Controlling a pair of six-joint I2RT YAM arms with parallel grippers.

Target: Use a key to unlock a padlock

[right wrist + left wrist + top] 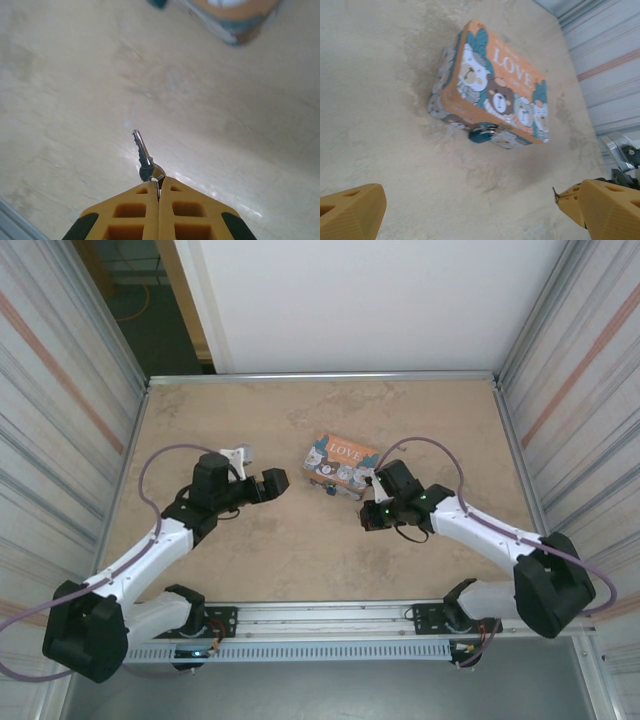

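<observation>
The padlock, tiny with a blue-teal body and a thin silver shackle, hangs at the front side of an orange "LOVE" tin lying flat on the table. My left gripper is open with nothing between its yellow fingers. It hovers a short way to the left of the tin, apart from it. My right gripper is shut on the head of a small silver key. The key's blade sticks out ahead over bare table, well short of the padlock.
The beige table is walled by corrugated metal panels left and right and a white wall at the back. A metal rail with both arm bases runs along the near edge.
</observation>
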